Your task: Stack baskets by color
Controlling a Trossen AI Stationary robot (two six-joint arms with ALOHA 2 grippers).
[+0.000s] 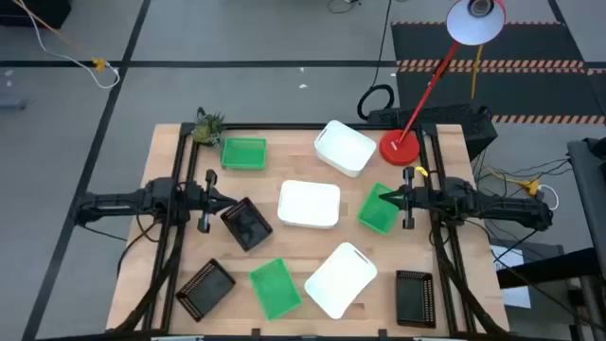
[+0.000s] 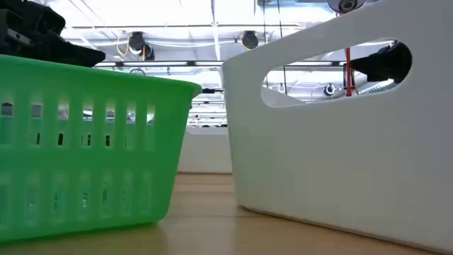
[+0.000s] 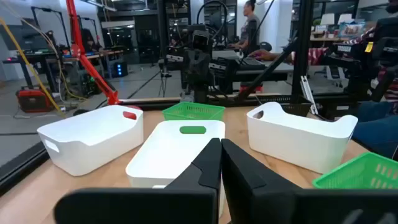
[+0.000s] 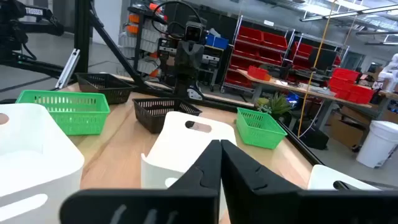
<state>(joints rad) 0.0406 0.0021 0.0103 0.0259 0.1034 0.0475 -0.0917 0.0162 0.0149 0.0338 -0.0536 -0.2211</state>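
Nine baskets lie scattered on the wooden table. The green ones sit at the back left (image 1: 243,152), right of centre (image 1: 379,208) and front centre (image 1: 276,287). White baskets stand at the back (image 1: 344,148), in the centre (image 1: 310,204) and at the front (image 1: 341,279). Black baskets lie left of centre (image 1: 248,224), front left (image 1: 205,288) and front right (image 1: 414,296). My left gripper (image 1: 220,202) is shut and empty, just beside the left-of-centre black basket. My right gripper (image 1: 386,199) is shut and empty, at the edge of the right green basket. Each wrist view shows closed fingertips (image 3: 221,144) (image 4: 221,144) facing the centre white basket (image 3: 174,149) (image 4: 186,143).
A red lamp base (image 1: 400,147) with a slanted red pole stands at the back right, next to the back white basket. A small leafy toy (image 1: 208,126) sits at the back left corner. Black frame rails run along the table's sides. A person stands in the room beyond.
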